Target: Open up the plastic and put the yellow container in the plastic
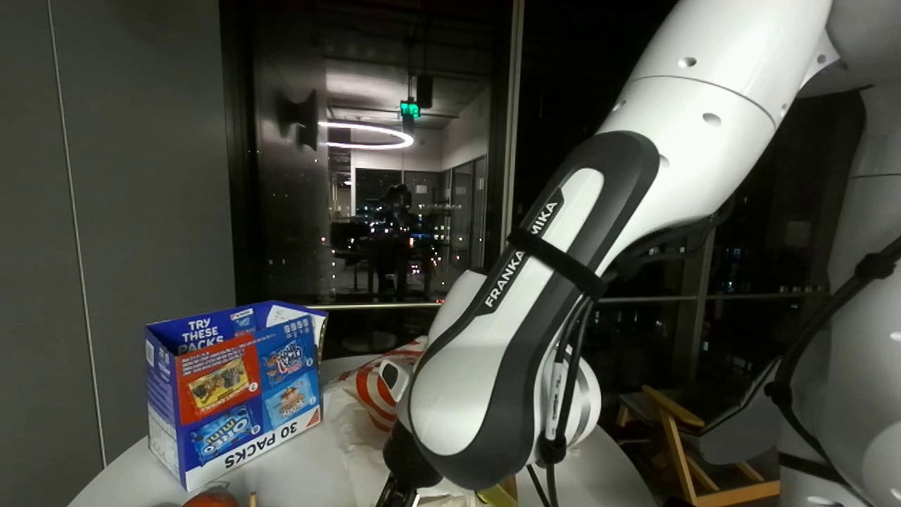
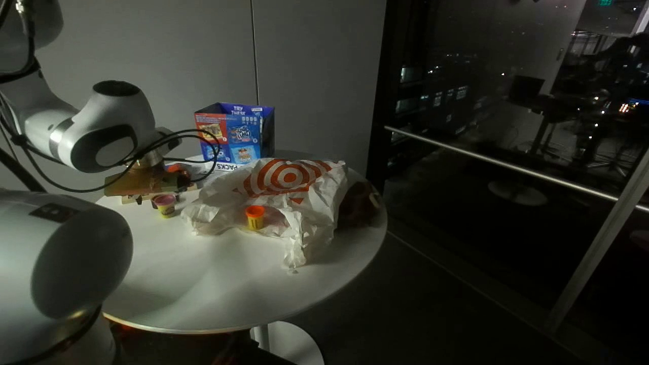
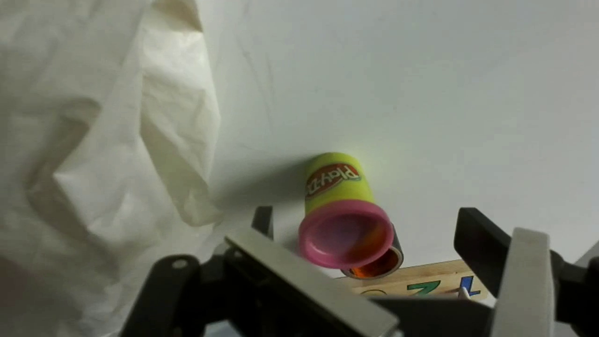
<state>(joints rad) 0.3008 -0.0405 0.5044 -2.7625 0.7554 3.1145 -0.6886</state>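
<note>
In the wrist view the pink-lidded yellow container (image 3: 340, 187) stood upright on the table (image 3: 421, 117) between the fingers (image 3: 524, 281) of the gripper (image 3: 366, 220), though off-centre, nearer the finger on the side of the white plastic bag (image 3: 112, 164). Its long axis ran up and down, so the jaws, spread wide, looked set to close across its sides. They held nothing, and bare space showed between the lid (image 3: 346, 234) and either finger; how high the fingertips hung over the table could not be told. The coming move probably called for a slight shift towards the bag, then a descent and a squeeze, with a dark round thing (image 3: 380, 267) just beside the container, partly hidden, the likeliest to get in the way. In an exterior view an orange-lidded yellow tub (image 2: 255, 219) stood at the bag's mouth, whether inside or just in front was unclear; of the two, the pink-lidded one seemed the target, since the fingers were astride it in the wrist view
</note>
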